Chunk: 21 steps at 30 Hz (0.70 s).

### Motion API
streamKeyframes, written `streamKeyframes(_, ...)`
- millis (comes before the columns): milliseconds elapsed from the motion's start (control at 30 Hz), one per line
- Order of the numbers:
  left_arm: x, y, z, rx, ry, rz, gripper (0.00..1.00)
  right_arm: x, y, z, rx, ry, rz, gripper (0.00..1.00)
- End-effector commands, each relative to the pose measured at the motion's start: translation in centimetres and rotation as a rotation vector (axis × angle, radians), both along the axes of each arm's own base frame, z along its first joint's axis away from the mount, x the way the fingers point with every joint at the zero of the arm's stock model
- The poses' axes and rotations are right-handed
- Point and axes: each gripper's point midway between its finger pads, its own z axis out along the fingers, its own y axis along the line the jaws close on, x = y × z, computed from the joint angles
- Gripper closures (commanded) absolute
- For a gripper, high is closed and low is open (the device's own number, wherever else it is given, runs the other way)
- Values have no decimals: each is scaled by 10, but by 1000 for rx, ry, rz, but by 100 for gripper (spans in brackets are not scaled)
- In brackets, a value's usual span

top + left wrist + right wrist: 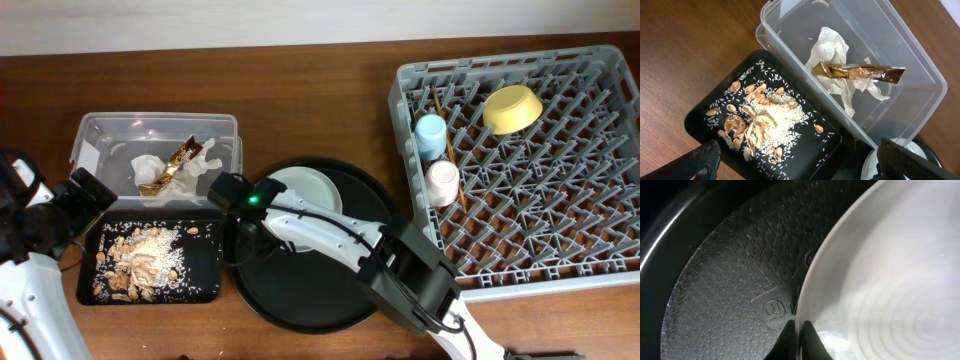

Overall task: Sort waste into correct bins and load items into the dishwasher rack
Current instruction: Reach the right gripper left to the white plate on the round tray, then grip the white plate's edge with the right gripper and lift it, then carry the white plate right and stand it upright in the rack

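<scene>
Plate point(310, 187): pale, round, glossy, with faint concentric rings across its face in the right wrist view. It lies inside the round black tray point(320, 295), toward that tray's far left.

Right gripper point(800, 339): low over the round tray's left part. One dark fingertip sits on either side of the plate's rim, tight against it, pinching the edge.

Left gripper point(802, 167): fingers spread wide with nothing between them, hanging left of the round tray.

Clear tub point(100, 135): left of the round tray and farther back. It holds a crumpled white napkin point(832, 55) with a shiny gold-brown wrapper point(860, 72) lying across it.

Small black tray point(207, 280): just beside the round tray's left rim. It is strewn with beige scraps point(757, 125), rice grains and nutshell-like bits.

Grey rack point(560, 250): right of the round tray. Along its left side are a light-blue cup point(431, 135), a pink cup point(442, 182) and chopsticks point(438, 103) running lengthwise beside them. A yellow bowl point(512, 108) sits tilted farther back.
</scene>
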Motion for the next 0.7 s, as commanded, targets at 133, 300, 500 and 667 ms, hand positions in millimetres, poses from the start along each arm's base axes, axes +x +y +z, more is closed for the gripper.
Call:
streamKeyframes(133, -2, 3, 1, 6, 0, 19, 1, 9, -6, 125, 239, -37, -91, 96)
streamKeyframes(300, -2, 3, 1, 6, 0, 18, 1, 16, -69, 230, 458, -53, -100, 96)
streamKeyframes(500, -2, 3, 1, 6, 0, 18, 1, 31, -195, 287, 651, -43, -174, 96)
streamKeyframes(667, -2, 3, 1, 6, 0, 18, 1, 59, -305, 285, 810, -77, -304, 96)
